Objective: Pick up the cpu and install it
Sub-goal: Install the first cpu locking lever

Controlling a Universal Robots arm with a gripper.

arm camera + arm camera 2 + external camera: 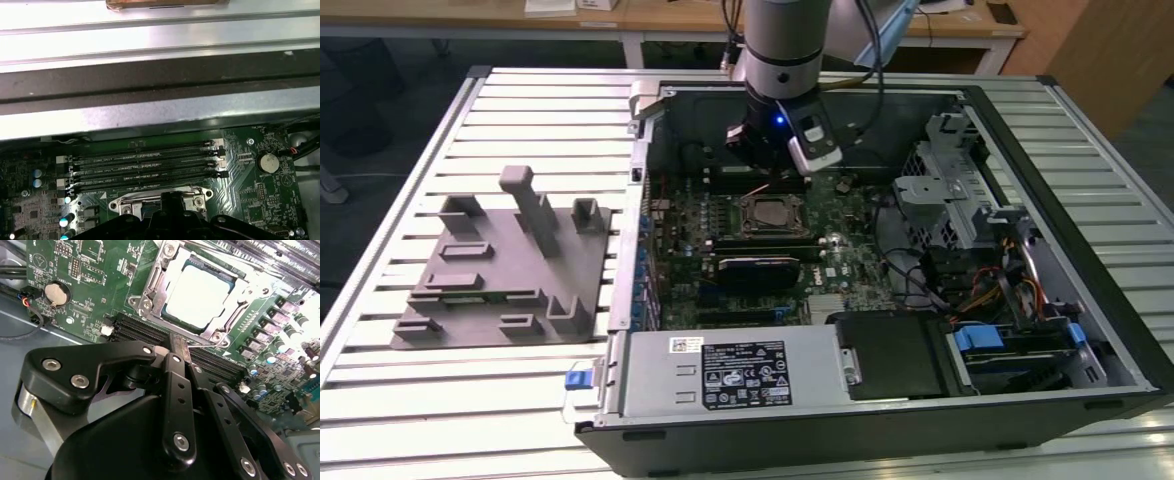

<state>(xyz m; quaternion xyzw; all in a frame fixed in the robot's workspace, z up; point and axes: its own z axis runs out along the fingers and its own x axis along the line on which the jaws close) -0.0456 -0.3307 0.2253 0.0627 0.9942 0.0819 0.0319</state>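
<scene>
**Ana:** Tool first. What state is it in?

**Ben:** It hangs over the motherboard inside the open case. In the second wrist view its fingers are drawn together, with nothing gripped between them.

**Ana:** So where is the cpu?

**Ben:** The cpu lies in the socket, silvery top up, with the metal frame around it. In the exterior view the cpu is just at six o'clock from the tool tip and near it. I see no contact between them.

**Ana:** Is the frame latched?

**Ben:** I cannot tell.

**Ana:** What worries you?

**Ben:** The chip may not be seated flat. If the tool then presses down off-centre, it could tilt the cpu and damage the contacts beneath. The memory slots sit just beside the socket, so a sideways drift could catch their latches or the frame's edge.

**Ana:** Anything else nearby?

**Ben:** The grey fixture blocks stand on the bench at nine o'clock from the case, well apart from the tool.
</scene>
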